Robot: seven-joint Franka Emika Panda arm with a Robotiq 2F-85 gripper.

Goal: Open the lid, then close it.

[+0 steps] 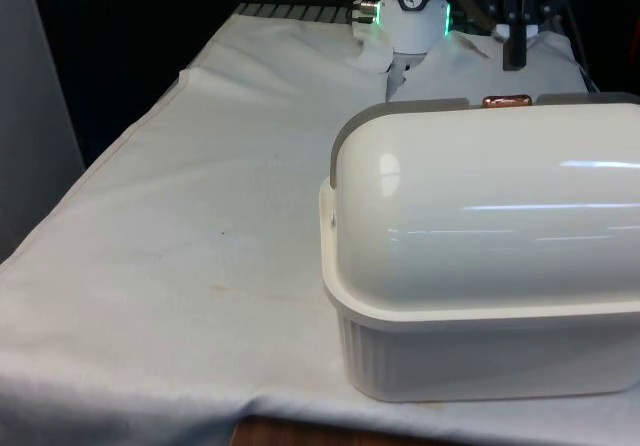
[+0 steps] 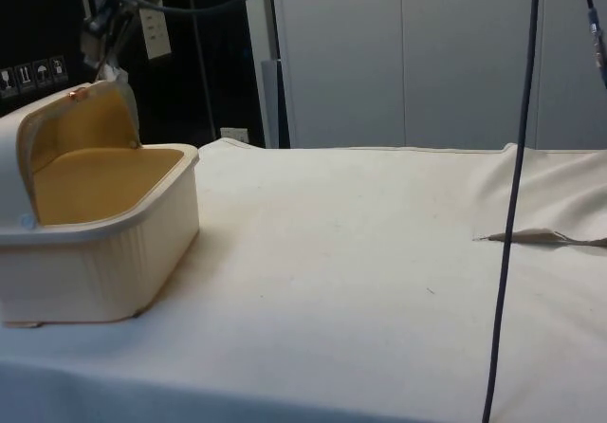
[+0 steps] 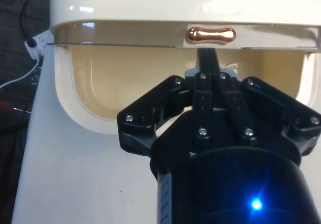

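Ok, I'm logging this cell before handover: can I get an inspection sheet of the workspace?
Surface: white cloth over the table, wrinkled near one edge.
Job's things: cream bread box; lid rolled open, copper handle at its edge.
Clutter: nothing seen.
Gripper: black gripper just off the handle, jaws shut, holding nothing.
Cables: black cable hanging across the side view.
Surroundings: black curtains, light grey panels.

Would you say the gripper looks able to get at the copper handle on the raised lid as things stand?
Probably yes. The gripper sits just short of the copper handle on the lid edge, and nothing lies between them; the bread box stands open beneath.
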